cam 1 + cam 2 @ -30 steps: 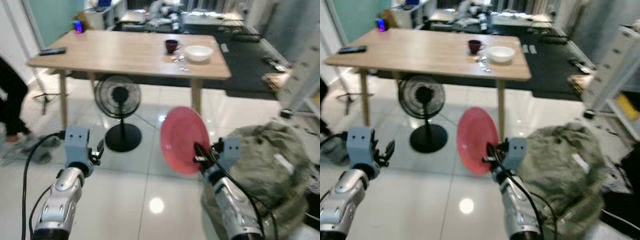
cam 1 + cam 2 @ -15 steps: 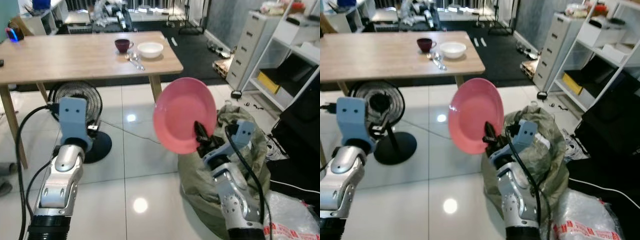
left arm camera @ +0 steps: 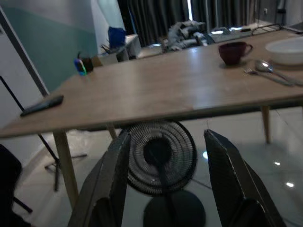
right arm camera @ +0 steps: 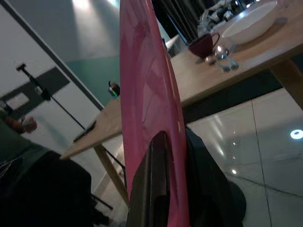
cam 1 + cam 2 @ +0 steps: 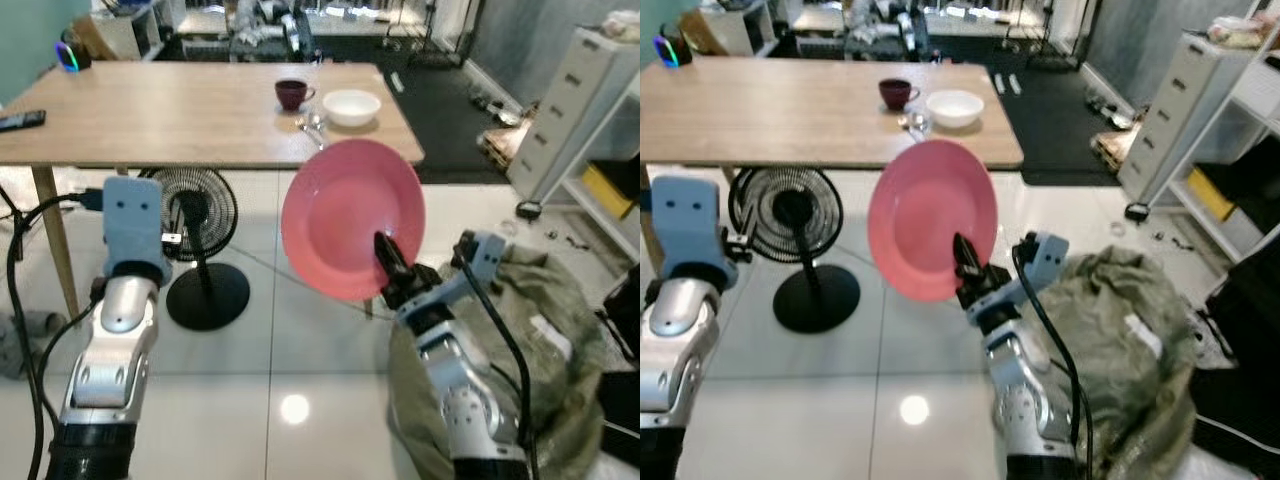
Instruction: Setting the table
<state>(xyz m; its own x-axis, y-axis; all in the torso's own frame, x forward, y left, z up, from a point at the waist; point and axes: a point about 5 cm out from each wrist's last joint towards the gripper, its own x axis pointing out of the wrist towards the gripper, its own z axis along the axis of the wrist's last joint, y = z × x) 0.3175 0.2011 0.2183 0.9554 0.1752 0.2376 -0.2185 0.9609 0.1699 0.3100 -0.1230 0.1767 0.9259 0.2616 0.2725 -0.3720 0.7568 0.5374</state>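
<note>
Right gripper (image 5: pixel 385 255) clamps the lower rim of a pink plate (image 5: pixel 350 218), held upright in the air short of the table (image 5: pixel 150 110). Left gripper (image 3: pixel 165 179), fingers spread and empty, faces a fan (image 5: pixel 200 205) under the table.

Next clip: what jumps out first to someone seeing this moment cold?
The pink plate, held upright on edge in the right gripper, in front of the robot and short of the wooden table. On the table's far right part sit a white bowl, a dark mug and cutlery. A black floor fan stands under the table, and the left gripper is open with nothing in it.
</note>
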